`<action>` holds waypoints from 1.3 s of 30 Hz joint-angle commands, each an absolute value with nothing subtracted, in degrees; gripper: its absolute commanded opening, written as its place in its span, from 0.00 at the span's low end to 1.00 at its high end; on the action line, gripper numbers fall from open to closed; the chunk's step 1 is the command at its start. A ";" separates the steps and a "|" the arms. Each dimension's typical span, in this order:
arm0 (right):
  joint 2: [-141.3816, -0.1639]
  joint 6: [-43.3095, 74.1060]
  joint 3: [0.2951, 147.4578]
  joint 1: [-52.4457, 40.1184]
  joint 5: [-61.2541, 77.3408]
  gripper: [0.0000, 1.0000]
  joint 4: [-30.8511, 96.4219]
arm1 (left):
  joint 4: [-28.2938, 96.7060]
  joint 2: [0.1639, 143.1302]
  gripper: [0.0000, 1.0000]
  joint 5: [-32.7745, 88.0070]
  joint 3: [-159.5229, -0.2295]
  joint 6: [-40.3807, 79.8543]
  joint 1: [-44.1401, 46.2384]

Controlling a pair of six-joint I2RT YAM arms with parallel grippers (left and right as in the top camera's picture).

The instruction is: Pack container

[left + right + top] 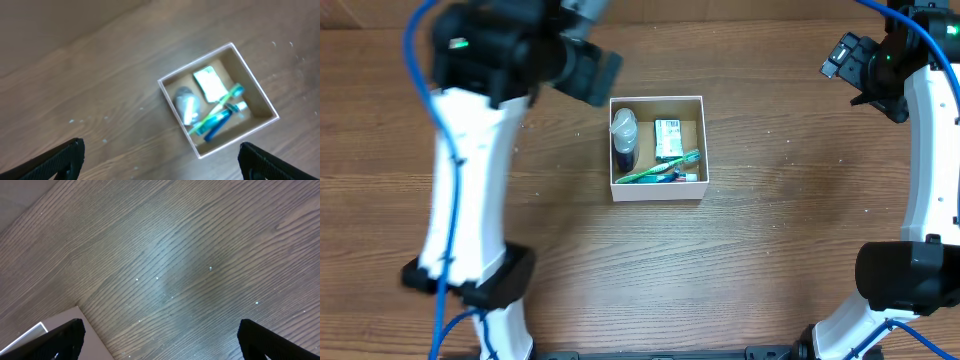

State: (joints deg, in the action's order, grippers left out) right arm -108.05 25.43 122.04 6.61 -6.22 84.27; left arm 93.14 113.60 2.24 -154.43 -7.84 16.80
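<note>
From overhead, the container (657, 191) sits on the wooden table (770, 260) a little above the middle and slightly right of centre. Its open top faces up and its white walls run square to the wood grain. It is close to square, so no long axis stands out.

Inside, a bottle (624, 140) lies along the left wall, lengthwise from the far wall toward the near one. A small white-and-green packet (668, 138) lies beside it. A green toothbrush (660, 170) crosses the near part of the floor almost left to right, its right end tilted slightly away. A blue tube (672, 178) lies just beside the toothbrush. The left arm (470, 170) reaches up the left side, its blurred head close to the container's far-left corner. The right arm (930, 150) stands well apart at the right edge.

In the left wrist view, the left gripper (160, 162) is spread wide with nothing between its fingertips (62, 160). The container appears turned on the diagonal above them. The picture is soft, so the blue item may be more than one thing.

In the right wrist view, the right gripper (160, 342) is likewise spread wide and holds nothing, over bare wood.
</note>
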 commanded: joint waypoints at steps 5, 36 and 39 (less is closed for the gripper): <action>-107.79 25.34 122.52 6.68 -6.83 1.00 84.16 | 71.02 86.59 1.00 9.06 -125.43 -13.91 7.35; -107.79 25.34 122.52 6.68 -6.83 1.00 84.16 | -2.00 13.43 1.00 8.16 -14.83 5.93 2.90; -107.79 25.34 122.52 6.68 -6.83 1.00 84.16 | -3.75 10.11 1.00 6.63 -10.17 6.90 2.90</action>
